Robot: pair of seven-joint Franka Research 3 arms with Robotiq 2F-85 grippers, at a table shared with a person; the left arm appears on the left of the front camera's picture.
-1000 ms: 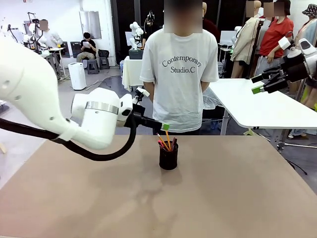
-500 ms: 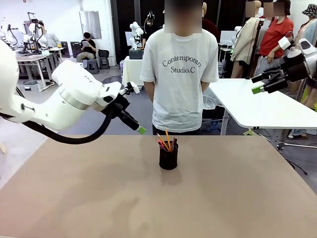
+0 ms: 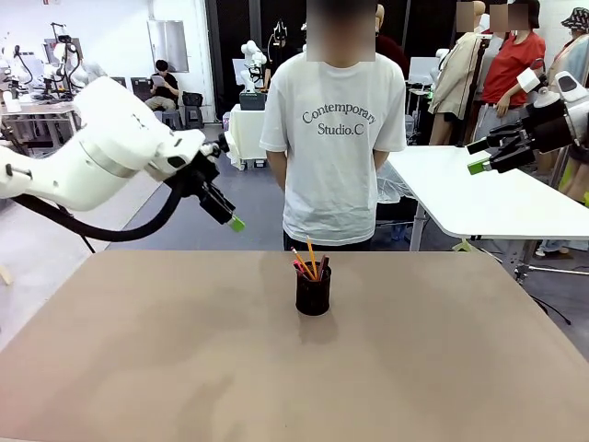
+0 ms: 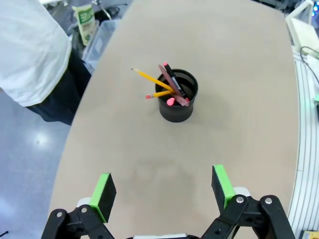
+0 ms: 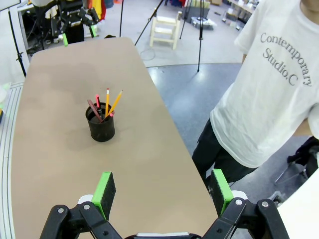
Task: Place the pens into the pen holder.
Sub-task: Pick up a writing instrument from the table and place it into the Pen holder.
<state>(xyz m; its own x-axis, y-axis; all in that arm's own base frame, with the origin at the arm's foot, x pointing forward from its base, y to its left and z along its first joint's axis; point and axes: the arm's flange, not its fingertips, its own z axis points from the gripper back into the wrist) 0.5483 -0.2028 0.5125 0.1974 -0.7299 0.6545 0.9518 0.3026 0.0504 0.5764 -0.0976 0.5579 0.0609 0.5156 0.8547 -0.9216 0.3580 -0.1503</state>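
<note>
Front view: the holder stands upright near the middle of the table, a little toward the person at the far side. The pens stick up out of it, leaning at slightly different angles. No pen lies loose on the tabletop. The left gripper hangs above the table's far left edge, well apart from the holder. The right gripper is raised high at the right, off the table, jaws spread and holding nothing.

Left wrist view: the left gripper looks down at the holder from some way off. Its green pads stand wide apart with nothing between them. Pencils and a darker pen lean inside the cup.

Right wrist view: the right gripper is also released and empty. The holder sits farther off on the table, pens in it.

Judgement: the placing looks finished, since every pen seen is in the cup. The next move likely calls only for parking both arms clear, without knocking the holder.
</note>
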